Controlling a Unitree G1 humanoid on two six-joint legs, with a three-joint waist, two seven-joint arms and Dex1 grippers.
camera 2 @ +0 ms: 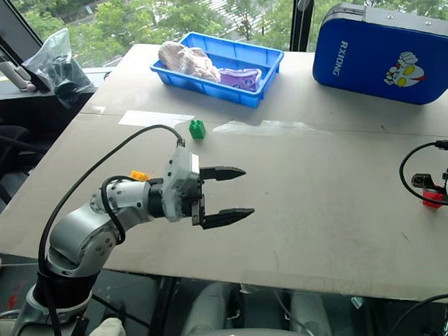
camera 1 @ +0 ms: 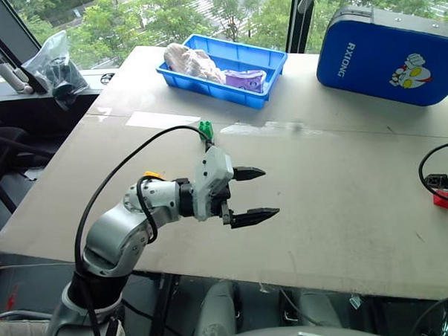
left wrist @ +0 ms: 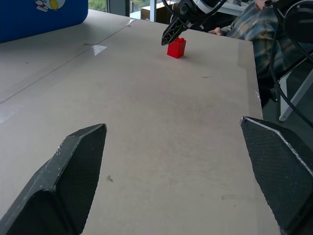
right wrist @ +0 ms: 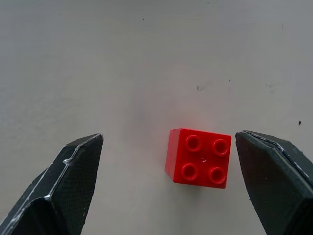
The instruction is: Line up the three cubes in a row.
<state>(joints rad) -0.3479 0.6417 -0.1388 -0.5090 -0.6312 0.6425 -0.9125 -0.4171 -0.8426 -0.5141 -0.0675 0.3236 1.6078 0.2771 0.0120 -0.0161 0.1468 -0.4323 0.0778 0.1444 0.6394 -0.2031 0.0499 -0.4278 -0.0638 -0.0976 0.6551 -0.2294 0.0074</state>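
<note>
The red cube [right wrist: 198, 157] is shiny plastic with four round bumps on top. It sits on the flat grey worktop [camera 1: 344, 200], between the spread fingers of the right hand [right wrist: 166, 186], close to one finger. The green cube [camera 2: 197, 128] is far off, past the left hand [camera 1: 251, 195], whose pointed black fingers are spread around nothing. The yellow cube [camera 2: 139, 175] peeks from behind the left arm. A blue tray [camera 1: 268, 62] and a blue case [camera 1: 386, 53] sit further back.

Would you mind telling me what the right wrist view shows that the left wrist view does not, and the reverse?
Right wrist view alone: the small red plastic studded brick's four top studs from above, lying between the open right gripper's two black fingers, nearer one finger.

Left wrist view alone: the open left gripper, a corner of the big blue case, and a person's plaid sleeve.

Both: the red brick on the grey tabletop.
</note>
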